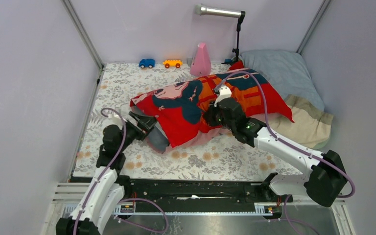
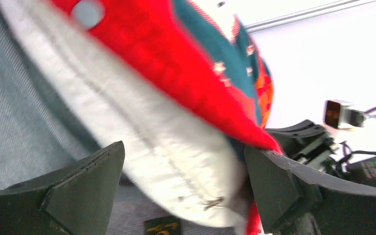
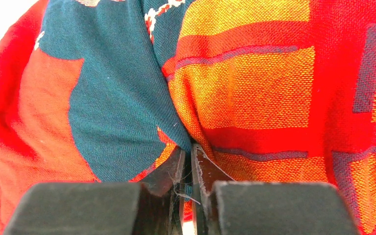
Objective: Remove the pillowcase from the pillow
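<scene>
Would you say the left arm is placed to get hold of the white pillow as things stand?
Probably yes: the left gripper is open with the pillow bulging between its jaws, just under the red edge of the pillowcase, and nothing in between. The right gripper pinches the pillowcase elsewhere.

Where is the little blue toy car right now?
In the top view, the blue toy car sits at the far edge of the floral mat, left of centre, just left of the orange toy car.

Bare floral mat (image 1: pixel 122 83) left of pillowcase (image 1: pixel 176 120), grey-blue pillow (image 1: pixel 284 73) blocking right, pink cone (image 1: pixel 200 60) behind
</scene>
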Motion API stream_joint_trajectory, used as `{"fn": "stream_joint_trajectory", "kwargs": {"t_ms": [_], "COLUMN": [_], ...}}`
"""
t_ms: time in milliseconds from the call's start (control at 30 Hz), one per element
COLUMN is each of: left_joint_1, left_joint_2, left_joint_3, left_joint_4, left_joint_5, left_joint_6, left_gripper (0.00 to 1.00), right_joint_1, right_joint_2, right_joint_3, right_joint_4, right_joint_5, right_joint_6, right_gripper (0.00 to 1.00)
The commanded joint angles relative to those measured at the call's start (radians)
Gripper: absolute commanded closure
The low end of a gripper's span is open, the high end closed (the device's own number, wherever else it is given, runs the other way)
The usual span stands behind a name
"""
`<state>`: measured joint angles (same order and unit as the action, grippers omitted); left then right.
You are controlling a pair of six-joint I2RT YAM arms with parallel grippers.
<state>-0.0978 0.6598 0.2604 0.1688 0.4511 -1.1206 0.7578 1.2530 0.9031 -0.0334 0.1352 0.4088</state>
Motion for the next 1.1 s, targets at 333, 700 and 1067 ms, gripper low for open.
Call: {"fn": "stream_joint_trajectory", "kwargs": {"t_ms": [333,700,1067], "left_joint_1": [0.000,-0.002,0.000], "left_joint_2": [0.177,0.092,0.066], "left_joint_3": [0.036,0.045,0.041], "left_joint_4": [0.261,0.163,0.139], "left_joint_5": [0.106,0.067,0.069], "left_joint_6": [-0.070,-0.023,-0.017], "left_gripper": [0.01,0.01,0.01], "right_joint_1": [-0.043,0.168,0.270], "right_joint_2": [0.004,0.058,0.290], "right_joint_3": [0.019,0.237,0.458], "right_joint_4": [0.023,-0.143,-0.141], "right_joint_5": [-0.015,-0.068,-0.160], "right_joint_6": [-0.045,-0.247,-0.261], "right_gripper": [0.62,0.12,0.15]}}
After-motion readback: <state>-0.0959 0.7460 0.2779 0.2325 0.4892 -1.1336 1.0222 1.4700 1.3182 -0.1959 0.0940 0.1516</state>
